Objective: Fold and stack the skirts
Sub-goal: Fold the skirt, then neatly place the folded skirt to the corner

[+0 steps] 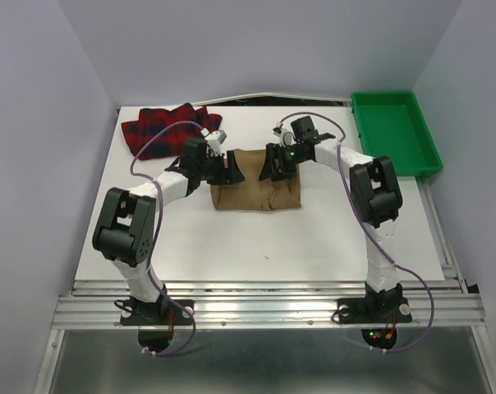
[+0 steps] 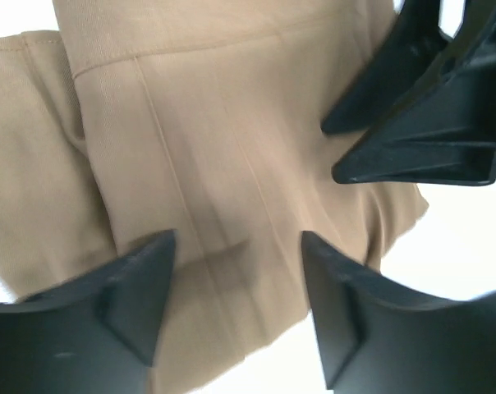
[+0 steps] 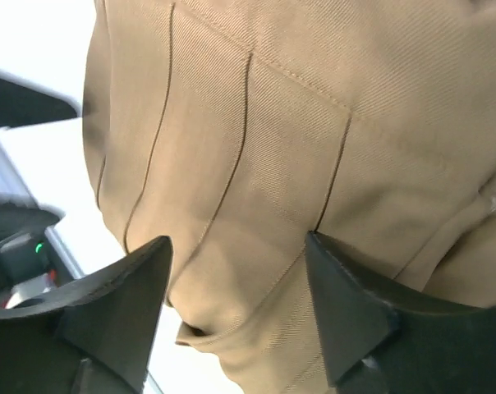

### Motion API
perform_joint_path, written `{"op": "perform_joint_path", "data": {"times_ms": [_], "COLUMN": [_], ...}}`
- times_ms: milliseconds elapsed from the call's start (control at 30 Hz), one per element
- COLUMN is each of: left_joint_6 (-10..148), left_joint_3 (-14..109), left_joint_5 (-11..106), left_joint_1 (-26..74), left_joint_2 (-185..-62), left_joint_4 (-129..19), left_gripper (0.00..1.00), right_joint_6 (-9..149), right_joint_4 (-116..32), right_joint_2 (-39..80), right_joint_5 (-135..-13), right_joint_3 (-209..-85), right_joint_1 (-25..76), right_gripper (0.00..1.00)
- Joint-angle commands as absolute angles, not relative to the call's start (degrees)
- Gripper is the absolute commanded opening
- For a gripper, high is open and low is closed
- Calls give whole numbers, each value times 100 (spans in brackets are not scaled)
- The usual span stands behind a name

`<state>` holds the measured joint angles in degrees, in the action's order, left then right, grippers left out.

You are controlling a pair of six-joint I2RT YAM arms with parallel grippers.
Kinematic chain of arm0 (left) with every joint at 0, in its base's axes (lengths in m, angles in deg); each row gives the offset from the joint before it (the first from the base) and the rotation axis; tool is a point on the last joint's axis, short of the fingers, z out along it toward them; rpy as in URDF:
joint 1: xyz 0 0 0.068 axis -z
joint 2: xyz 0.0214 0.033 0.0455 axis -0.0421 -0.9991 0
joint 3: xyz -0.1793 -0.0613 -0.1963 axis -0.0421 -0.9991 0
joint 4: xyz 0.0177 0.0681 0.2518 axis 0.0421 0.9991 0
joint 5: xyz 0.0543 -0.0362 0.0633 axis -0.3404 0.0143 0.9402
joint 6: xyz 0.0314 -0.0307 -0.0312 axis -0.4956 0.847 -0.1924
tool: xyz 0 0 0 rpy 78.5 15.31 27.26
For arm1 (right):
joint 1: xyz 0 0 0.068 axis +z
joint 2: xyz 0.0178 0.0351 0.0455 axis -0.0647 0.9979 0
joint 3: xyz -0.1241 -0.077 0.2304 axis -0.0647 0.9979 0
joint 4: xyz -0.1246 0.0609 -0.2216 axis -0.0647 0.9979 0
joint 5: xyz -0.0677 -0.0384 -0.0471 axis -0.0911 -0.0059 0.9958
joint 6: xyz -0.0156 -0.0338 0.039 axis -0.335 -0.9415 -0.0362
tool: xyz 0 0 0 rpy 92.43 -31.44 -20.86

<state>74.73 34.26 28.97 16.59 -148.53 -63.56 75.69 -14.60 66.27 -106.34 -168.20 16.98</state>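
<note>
Black fingers of the left gripper sit closest to its camera. They are spread apart with nothing pinched, just over the plain tan-brown cloth skirt. The right gripper is spread apart too, over the same skirt, and holds nothing. That skirt lies in a folded lump in the middle of the white table. The red skirt with dark checks lies bunched at the far left corner and does not look folded yet. What could go wrong? The two grippers are near each other over the middle of the tan skirt, so they could bump if both move inward. The cloth has many layers, so a pinch might catch only the top one, and the fold would fall open when lifted. There is lots of bare table in front of the tan skirt and at its sides for sliding. The red skirt is close to the table's edges, so a push there could send it off. The green plastic tray sits at the far right, well apart.
</note>
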Motion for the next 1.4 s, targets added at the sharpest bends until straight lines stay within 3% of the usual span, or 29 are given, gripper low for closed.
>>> {"op": "perform_joint_path", "data": {"times_ms": [0, 67, 167, 233, 433, 667, 1000, 1367], "left_joint_6": [7119, 7197, 7531, 7863, 8841, 9087, 9342, 9571], "left_joint_3": [3617, 3380, 2915, 2529, 1755, 1807, 1498, 2034], "left_joint_5": [3240, 3487, 3576, 3375, 3225, 4094, 3717, 3699], "left_joint_1": [1657, 1596, 1499, 1455, 1350, 1227, 1183, 1200], "left_joint_2": [-13902, -13305, -12645, -12381, -12450, -12775, -13662, -14770], "left_joint_4": [-6104, -6103, -6156, -6191, -6436, -6331, -7061, -7255], "left_gripper": [78, 80, 84, 92, 99, 99, 99, 95], "right_joint_6": [7792, 8293, 9022, 9382, 9788, 10149, 10273, 10413], "right_joint_4": [-1524, -1576, -2006, -2374, -2902, -3825, -5179, -5426], "right_joint_2": [6130, 5605, 4980, 4436, 3766, 3685, 4318, 4828], "right_joint_5": [-10080, -10063, -9940, -9555, -8069, -7532, -7901, -7937], "right_joint_3": [-17107, -16810, -16143, -15354, -13841, -12881, -12545, -12791], "right_joint_1": [1659, 1607, 1554, 1502, 1440, 1378, 1378, 1430], "right_gripper": [79, 91, 100, 100, 100, 100, 100, 100]}}
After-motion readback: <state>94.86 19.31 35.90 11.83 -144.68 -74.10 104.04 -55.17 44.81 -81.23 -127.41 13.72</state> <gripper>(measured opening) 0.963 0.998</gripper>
